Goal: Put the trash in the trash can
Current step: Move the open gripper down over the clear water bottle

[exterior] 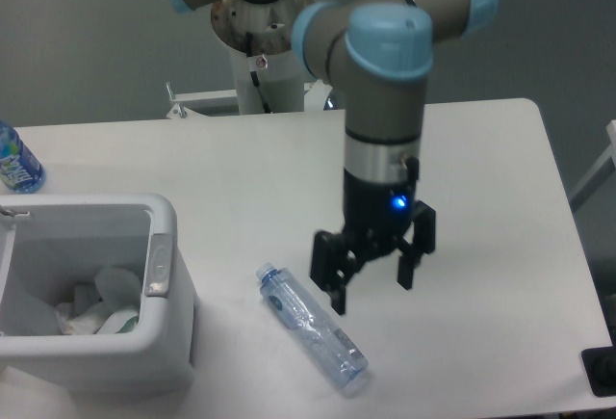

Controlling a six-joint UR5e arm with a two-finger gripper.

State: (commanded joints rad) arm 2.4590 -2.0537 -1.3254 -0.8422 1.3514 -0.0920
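A clear plastic bottle [311,327] with a blue cap lies on its side on the white table, cap toward the upper left. My gripper [372,294] hangs open just right of and above the bottle, nothing between its fingers. The white trash can [171,342] stands at the lower left; inside it lie crumpled white paper pieces with a green edge [101,311].
A bluer bottle [16,161] with a bright label stands at the table's far left edge. The arm's base column [260,24] rises behind the table. A dark object [601,371] sits at the lower right corner.
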